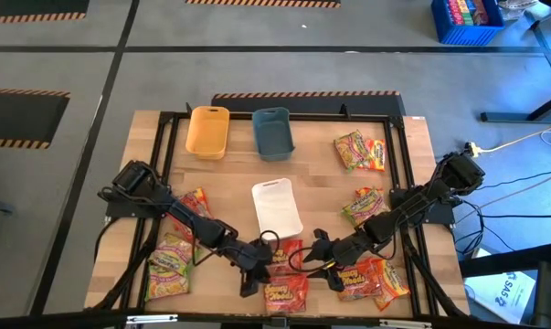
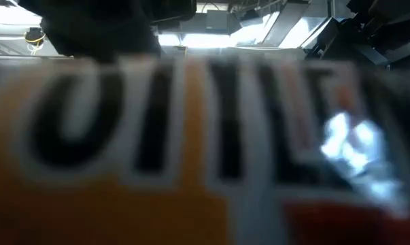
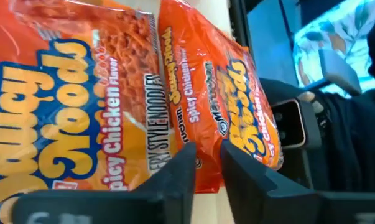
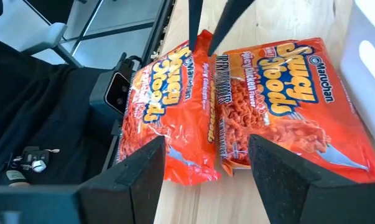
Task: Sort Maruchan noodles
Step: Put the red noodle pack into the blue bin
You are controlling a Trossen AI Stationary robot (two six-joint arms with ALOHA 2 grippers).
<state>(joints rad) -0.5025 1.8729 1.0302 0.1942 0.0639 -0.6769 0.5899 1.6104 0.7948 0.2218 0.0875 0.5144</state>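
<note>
Two red-orange Maruchan packets lie side by side at the table's near edge, one (image 3: 75, 93) (image 4: 287, 93) and the other (image 3: 224, 99) (image 4: 168, 112). My left gripper (image 3: 208, 165) (image 4: 206, 28) stands at the second packet's end, its fingers close together on that edge. My right gripper (image 4: 206, 180) (image 1: 321, 256) is half open, hovering over the same pair from the opposite side. Green-pink packets (image 1: 359, 151) (image 1: 170, 265) and more red-orange ones (image 1: 374, 279) lie flat on the table. A packet (image 2: 191, 156) fills the low view. My left gripper pinches the short end edge (image 3: 207, 177) of the red-orange packet between its two fingers (image 3: 181, 168), coming in low along the table from the left side. The rest of the packet lies flat on the table beside its neighbour.
A yellow tray (image 1: 208, 131) and a blue tray (image 1: 273, 132) sit at the far side, with a white tray (image 1: 277, 208) in the middle. A black frame (image 1: 165, 146) borders the work area. The two arms' ends are close together near the table's near edge.
</note>
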